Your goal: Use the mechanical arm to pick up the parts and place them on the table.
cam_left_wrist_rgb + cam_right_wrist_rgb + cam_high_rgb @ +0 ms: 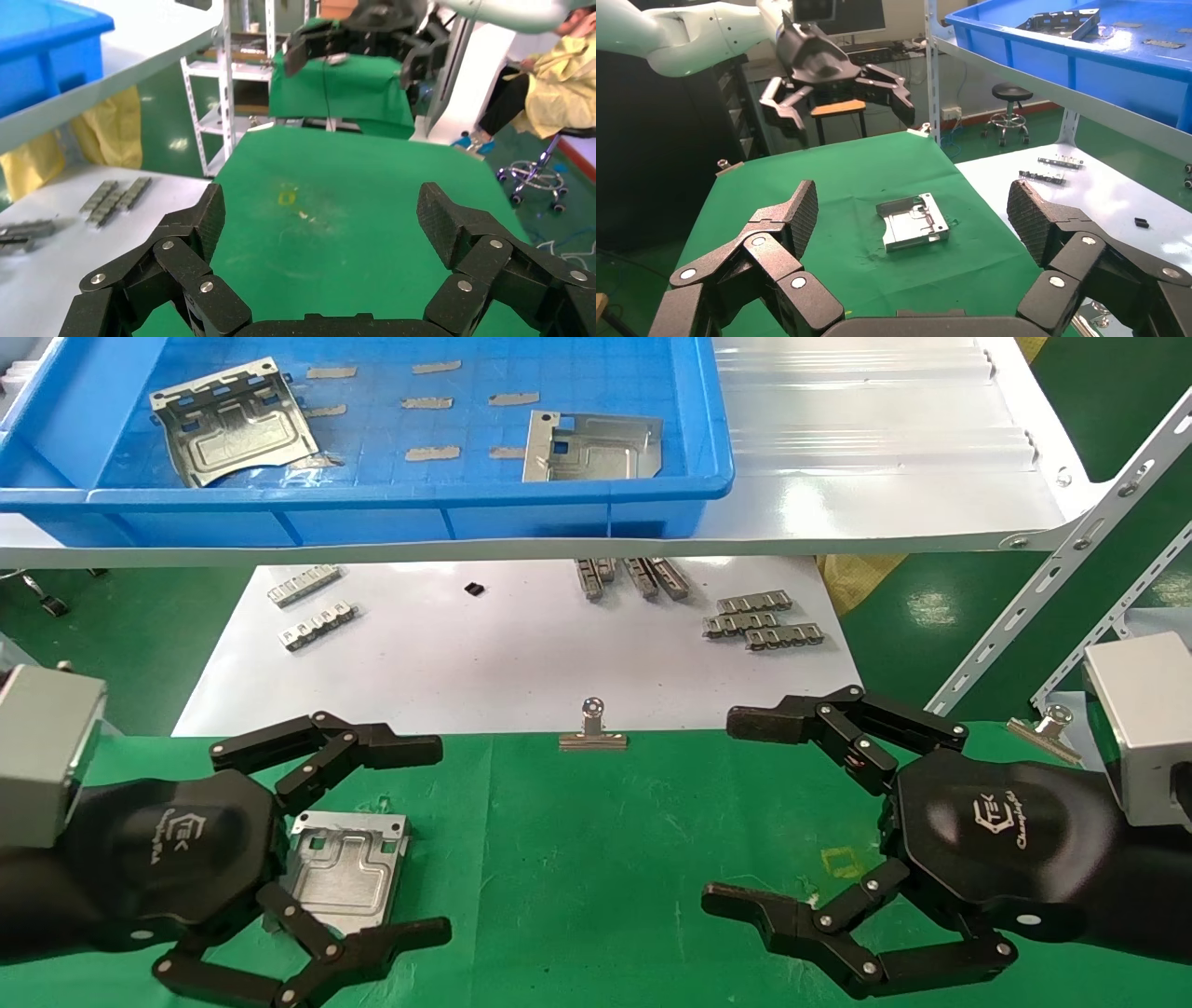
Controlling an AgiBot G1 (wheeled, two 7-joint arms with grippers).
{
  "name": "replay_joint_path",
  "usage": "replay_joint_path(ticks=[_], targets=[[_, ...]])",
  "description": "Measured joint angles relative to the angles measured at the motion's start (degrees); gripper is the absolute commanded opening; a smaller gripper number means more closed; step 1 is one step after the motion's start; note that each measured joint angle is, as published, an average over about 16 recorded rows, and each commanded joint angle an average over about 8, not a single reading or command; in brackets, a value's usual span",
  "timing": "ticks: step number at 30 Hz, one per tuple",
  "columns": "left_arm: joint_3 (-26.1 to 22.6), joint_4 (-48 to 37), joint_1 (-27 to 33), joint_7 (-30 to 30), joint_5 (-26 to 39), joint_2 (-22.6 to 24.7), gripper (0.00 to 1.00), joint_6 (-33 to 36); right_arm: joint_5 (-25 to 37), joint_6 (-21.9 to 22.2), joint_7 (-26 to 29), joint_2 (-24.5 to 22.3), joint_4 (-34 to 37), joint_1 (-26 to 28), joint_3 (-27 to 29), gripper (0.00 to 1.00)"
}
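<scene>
One silvery stamped part (345, 868) lies flat on the green-cloth table (605, 859); it also shows in the right wrist view (914, 223). My left gripper (424, 840) is open and empty, held above that part at the table's left; the right wrist view shows it raised clear of the cloth (828, 67). My right gripper (734, 810) is open and empty over bare cloth at the right. Two more parts (233, 421) (591, 447) lie in the blue bin. The left wrist view shows only bare cloth between its fingers (204, 225).
The blue bin (372, 509) stands on the glossy white shelf (885, 439) at the back. Below it a white sheet (521, 654) carries small ridged strips (759, 621). Binder clips (592, 724) sit on the cloth's far edge. A slotted shelf brace (1052, 607) slants at right.
</scene>
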State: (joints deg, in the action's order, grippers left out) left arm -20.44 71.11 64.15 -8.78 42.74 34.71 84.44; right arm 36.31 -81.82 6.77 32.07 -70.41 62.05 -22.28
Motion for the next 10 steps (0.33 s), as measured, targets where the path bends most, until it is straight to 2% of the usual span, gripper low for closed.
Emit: replay_joint_path(ticks=[10], targets=[[3.8, 2.1, -2.2, -1.7, -0.8, 0.3, 1.0, 1.1, 0.0, 0.0, 0.0, 0.0, 0.0, 0.0, 0.0, 1.0]])
